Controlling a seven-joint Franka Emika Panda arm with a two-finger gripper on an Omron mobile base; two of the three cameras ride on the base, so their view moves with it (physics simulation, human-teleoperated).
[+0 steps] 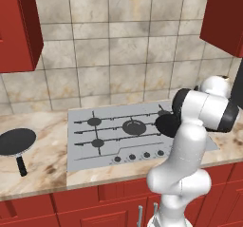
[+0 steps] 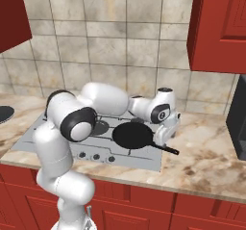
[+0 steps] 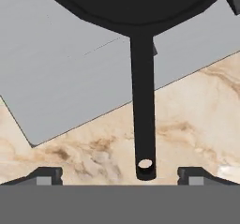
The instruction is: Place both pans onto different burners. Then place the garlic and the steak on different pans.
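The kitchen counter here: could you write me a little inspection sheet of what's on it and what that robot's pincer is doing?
Surface: marbled counter with a silver-grey cooktop set in.
Job's things: one pan sits on the cooktop's right side, handle pointing out over the counter; second pan lies on the counter left of the cooktop. Garlic and steak: nothing seen.
Clutter: nothing seen.
Pincer: pincer open, fingertips apart on either side of the handle's end, not gripping it.
Cables: nothing seen.
Surroundings: tiled wall, red cabinets above and below, a row of knobs at the cooktop's front.
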